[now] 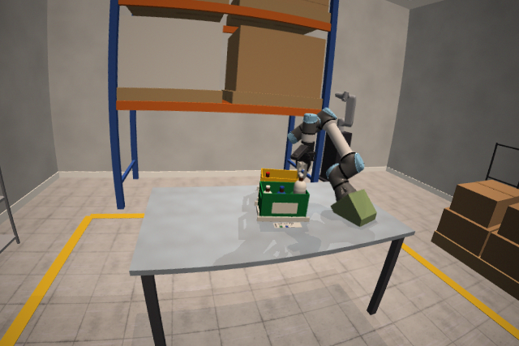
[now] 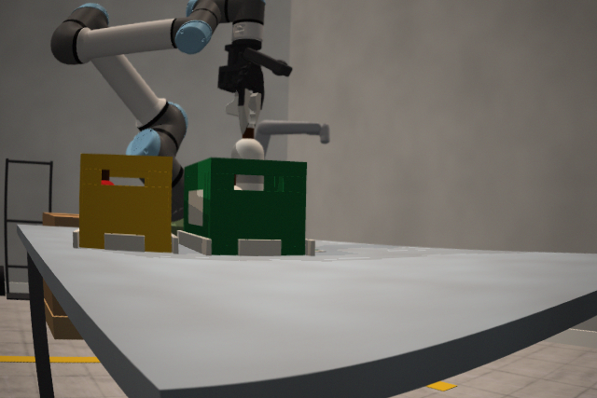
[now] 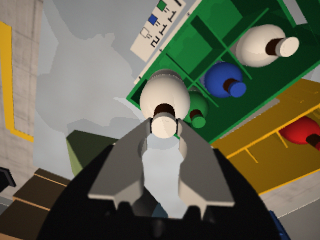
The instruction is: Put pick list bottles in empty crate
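The lower body of a white bottle point(image 1: 300, 187) point(image 2: 248, 148) point(image 3: 164, 97) disappears behind the walls of a green crate point(image 1: 283, 203) point(image 2: 257, 220) point(image 3: 131, 96) in the top and exterior views, its base out of sight in all three. A yellow crate point(image 1: 280, 173) point(image 2: 126, 205) point(image 3: 272, 186), largely masked by the green one in the top view, is cut off by the wrist picture's right edge, and the exterior view shows only a sliver of its red bottle point(image 2: 106, 183) through the handle slot. Lettering on the pick list point(image 1: 287, 224) point(image 3: 156, 31) is too small to read in the top view, its upper end cropped in the wrist view.
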You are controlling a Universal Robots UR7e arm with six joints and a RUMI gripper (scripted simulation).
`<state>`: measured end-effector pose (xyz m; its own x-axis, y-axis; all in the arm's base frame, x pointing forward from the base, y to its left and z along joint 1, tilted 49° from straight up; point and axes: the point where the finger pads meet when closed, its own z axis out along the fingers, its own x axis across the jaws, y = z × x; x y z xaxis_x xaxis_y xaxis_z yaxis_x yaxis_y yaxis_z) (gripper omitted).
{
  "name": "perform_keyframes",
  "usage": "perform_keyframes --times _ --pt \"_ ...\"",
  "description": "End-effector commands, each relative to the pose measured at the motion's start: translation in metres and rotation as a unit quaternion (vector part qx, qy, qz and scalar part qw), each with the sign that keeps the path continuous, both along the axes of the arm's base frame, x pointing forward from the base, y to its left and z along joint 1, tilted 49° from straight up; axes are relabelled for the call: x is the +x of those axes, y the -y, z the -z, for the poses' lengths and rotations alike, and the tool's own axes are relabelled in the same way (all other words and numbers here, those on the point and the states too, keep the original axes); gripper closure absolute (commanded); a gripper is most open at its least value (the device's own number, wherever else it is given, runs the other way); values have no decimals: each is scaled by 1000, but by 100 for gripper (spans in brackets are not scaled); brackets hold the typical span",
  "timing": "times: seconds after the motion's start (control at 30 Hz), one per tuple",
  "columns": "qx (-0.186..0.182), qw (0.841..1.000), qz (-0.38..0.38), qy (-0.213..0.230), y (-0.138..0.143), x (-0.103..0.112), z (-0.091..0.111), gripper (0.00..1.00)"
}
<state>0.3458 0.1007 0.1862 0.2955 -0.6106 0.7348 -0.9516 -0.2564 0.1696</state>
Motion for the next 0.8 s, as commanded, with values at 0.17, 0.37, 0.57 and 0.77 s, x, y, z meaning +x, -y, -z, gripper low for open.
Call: perform_keyframes --times 0.17,0.37,0.57,0.77 --pt "1 1000 -1 2 7 2 6 100" --pt "1 1000 -1 2 10 2 8 100" --pt "1 1000 -1 2 15 3 12 100" --pt "1 1000 -1 2 19 3 16 100"
